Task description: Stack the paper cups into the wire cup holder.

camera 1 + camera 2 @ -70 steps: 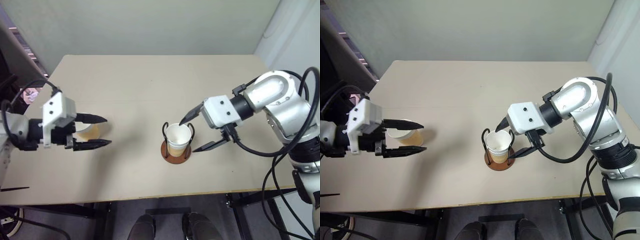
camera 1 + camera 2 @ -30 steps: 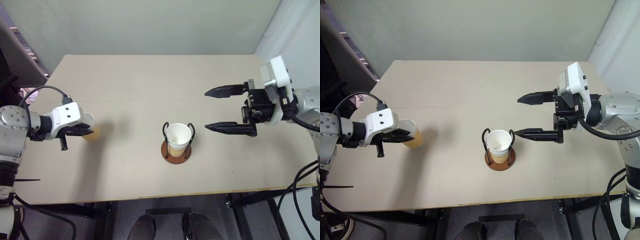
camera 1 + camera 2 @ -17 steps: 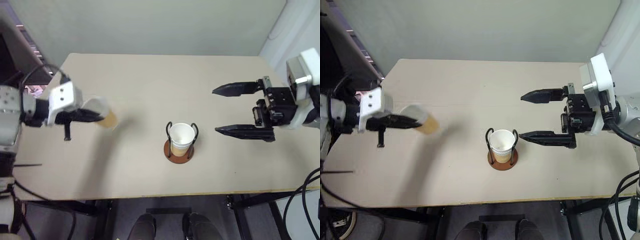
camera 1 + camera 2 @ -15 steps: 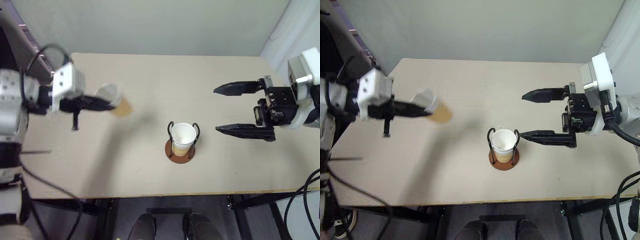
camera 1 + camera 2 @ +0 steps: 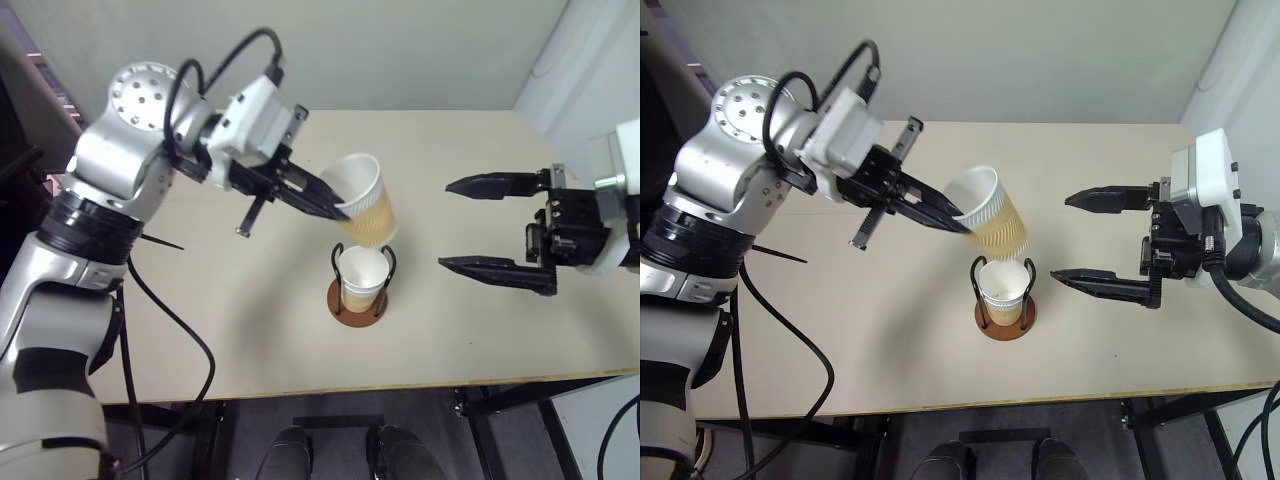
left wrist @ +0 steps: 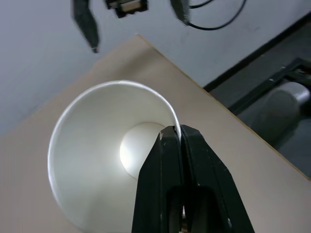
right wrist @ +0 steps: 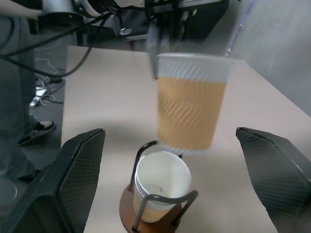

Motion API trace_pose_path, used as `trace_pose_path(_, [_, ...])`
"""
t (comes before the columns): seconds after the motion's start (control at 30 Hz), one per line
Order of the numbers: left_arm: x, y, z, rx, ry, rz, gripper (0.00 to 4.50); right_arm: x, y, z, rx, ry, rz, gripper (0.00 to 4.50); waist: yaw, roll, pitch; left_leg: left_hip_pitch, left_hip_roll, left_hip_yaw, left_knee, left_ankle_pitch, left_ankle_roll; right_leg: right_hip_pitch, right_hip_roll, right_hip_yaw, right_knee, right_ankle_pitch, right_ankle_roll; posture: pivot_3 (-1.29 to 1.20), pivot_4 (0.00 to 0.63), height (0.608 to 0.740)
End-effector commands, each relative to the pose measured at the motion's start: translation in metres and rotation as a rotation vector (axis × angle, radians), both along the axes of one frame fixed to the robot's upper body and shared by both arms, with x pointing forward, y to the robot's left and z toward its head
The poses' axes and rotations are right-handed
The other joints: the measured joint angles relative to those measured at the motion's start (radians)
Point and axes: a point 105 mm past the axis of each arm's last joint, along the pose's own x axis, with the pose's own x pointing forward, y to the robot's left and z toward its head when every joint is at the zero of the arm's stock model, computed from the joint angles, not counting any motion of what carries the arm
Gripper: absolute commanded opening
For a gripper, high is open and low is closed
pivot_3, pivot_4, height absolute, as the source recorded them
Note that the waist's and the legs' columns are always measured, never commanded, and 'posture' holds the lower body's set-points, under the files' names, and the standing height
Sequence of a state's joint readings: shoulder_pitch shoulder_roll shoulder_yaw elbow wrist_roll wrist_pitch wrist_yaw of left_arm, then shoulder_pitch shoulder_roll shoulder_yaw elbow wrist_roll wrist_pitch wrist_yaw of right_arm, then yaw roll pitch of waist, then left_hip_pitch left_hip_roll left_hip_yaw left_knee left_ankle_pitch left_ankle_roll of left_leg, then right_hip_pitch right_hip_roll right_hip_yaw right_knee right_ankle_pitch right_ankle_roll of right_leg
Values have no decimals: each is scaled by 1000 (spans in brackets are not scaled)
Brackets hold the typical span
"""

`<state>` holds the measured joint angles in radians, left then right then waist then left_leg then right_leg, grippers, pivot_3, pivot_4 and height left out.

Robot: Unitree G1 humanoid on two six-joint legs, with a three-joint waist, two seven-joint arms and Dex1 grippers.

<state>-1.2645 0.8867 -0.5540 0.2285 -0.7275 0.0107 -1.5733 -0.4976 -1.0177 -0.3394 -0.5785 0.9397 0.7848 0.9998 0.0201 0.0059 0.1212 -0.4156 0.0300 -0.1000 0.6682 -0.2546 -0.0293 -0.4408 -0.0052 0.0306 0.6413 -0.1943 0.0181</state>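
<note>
Your left gripper [image 5: 338, 208] is pinched tight on the white rim of a ribbed tan paper cup [image 5: 366, 205], holding it tilted in the air just above the wire holder [image 5: 357, 301]. A cup [image 5: 360, 276] already sits between its thin black loops. Well apart, your right gripper [image 5: 478, 228] hangs wide and empty over the smooth beige table [image 5: 200, 330].

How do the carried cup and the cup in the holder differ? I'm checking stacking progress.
The carried cup hangs tilted in the air, pinched at its rim by the shut left gripper; the cup in the wire cup holder stands upright, untouched. Both are tan-orange with white rims.
</note>
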Motion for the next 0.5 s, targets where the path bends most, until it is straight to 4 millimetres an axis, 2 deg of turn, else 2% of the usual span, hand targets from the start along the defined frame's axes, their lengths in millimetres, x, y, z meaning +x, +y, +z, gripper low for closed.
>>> trace_pose_path(0.03, [-4, -2, -3, 62, -60, -71, 35, -8, 0, 10, -2, -65, -14, 4500, 2, 0, 0, 0, 0, 0, 0, 0, 0, 0, 0, 0, 0, 0, 1, 0, 150, 740])
trace_pose_path(0.13, [-1, -4, -15, 120, -87, -87, 35, -8, -2, 8, -10, -61, -37, 4500, 5, 0, 0, -2, -1, 0, 2, 0, 0, 0, 0, 0, -1, -1, 2, 0, 150, 740])
trace_pose_path(0.37, [9, -3, -28, 185, -139, -83, 35, -10, 1, 5, -10, -56, -41, 4500, 8, 0, 0, -5, -1, 0, 3, 0, 0, 0, 0, 0, -6, 0, 4, 0, 150, 740])
trace_pose_path(0.5, [7, -7, -32, 179, -117, -102, 35, -11, 2, 4, -14, -54, -41, 4500, 10, 0, 0, -6, -1, 0, 4, 0, 0, 0, 0, 0, -8, 1, 6, 0, 150, 740])
